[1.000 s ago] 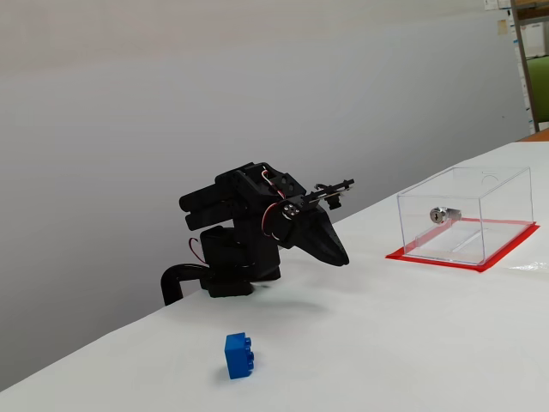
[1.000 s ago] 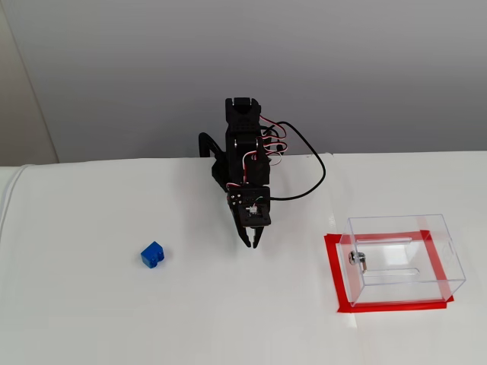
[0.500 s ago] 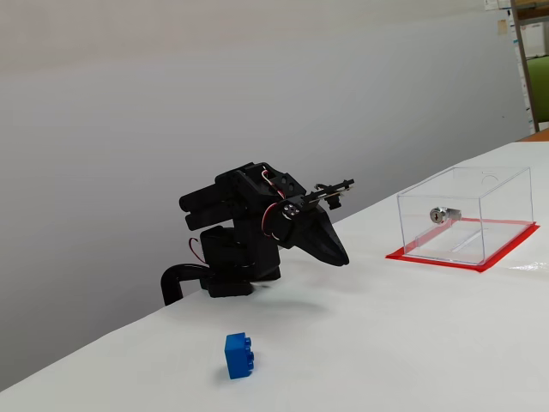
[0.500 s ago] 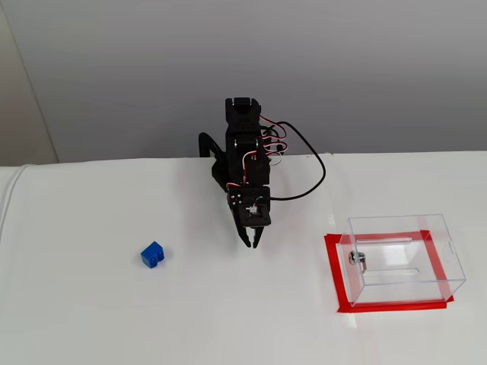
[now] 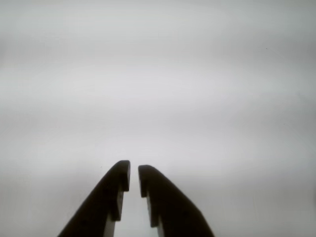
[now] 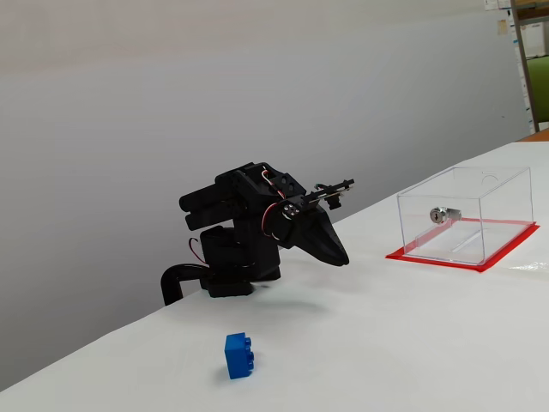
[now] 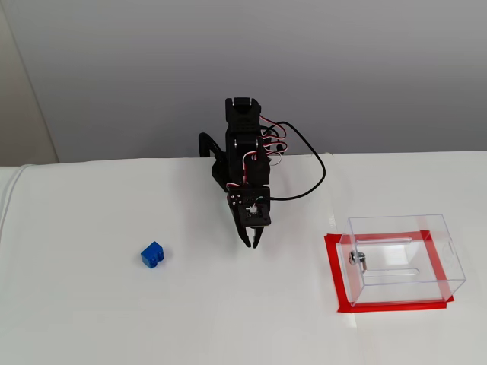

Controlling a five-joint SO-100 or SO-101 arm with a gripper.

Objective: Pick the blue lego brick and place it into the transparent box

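The blue lego brick lies alone on the white table, to the left of the arm in one fixed view and in front of it in the other. The transparent box stands on a red tape outline at the right, a silver lock cylinder in its wall. My gripper rests folded low near the arm's base, between brick and box, touching neither. Its two dark fingers stand almost together with a thin gap and nothing between them. The wrist view shows only bare table.
The white table spreads around the arm. The arm's black base and its cable sit at the table's back edge against a grey wall. Shelving shows at the far right.
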